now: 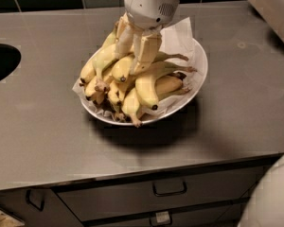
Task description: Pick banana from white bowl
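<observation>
A wide white bowl point(199, 82) lined with crinkled white paper stands in the middle of the grey counter, heaped with several yellow bananas. My gripper point(135, 56) comes down from the top of the view onto the top of the pile. It sits over a yellow banana point(121, 69) whose small dark tip points toward the front. That banana's upper part and stem are hidden behind the gripper. A greener banana point(103, 58) lies just to its left, and a fatter one point(149, 86) to its right.
A dark round sink opening point(2, 63) cuts into the counter at the far left. Dark tiles run along the back wall. Drawers with handles point(169, 189) sit below the counter's front edge. Part of my white body point(270, 197) fills the lower right corner.
</observation>
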Tool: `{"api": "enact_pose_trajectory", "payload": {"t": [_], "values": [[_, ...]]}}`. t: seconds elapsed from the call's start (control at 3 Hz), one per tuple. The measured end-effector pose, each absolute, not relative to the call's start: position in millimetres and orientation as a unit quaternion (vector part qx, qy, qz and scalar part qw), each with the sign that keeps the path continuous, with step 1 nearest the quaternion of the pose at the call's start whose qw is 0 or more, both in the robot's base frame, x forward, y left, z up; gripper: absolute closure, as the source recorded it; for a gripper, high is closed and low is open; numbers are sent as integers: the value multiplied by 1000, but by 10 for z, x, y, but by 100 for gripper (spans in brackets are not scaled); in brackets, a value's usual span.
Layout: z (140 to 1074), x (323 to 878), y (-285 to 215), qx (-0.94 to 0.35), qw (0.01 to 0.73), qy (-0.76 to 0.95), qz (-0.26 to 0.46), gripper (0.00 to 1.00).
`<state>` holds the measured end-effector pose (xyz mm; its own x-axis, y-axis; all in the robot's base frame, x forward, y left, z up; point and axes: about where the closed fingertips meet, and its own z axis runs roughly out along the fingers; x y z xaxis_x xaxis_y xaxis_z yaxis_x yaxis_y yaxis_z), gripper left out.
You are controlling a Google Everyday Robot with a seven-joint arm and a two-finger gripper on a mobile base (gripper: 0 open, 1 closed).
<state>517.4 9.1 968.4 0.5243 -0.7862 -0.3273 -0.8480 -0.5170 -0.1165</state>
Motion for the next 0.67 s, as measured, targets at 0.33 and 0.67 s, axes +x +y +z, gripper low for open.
{"api": "enact_pose_trajectory", "payload": {"t": [0.33,0.67], "values": [[9684,5174,91,-863,132,473,117,87],[9684,5175,92,-863,132,473,117,100]]}}
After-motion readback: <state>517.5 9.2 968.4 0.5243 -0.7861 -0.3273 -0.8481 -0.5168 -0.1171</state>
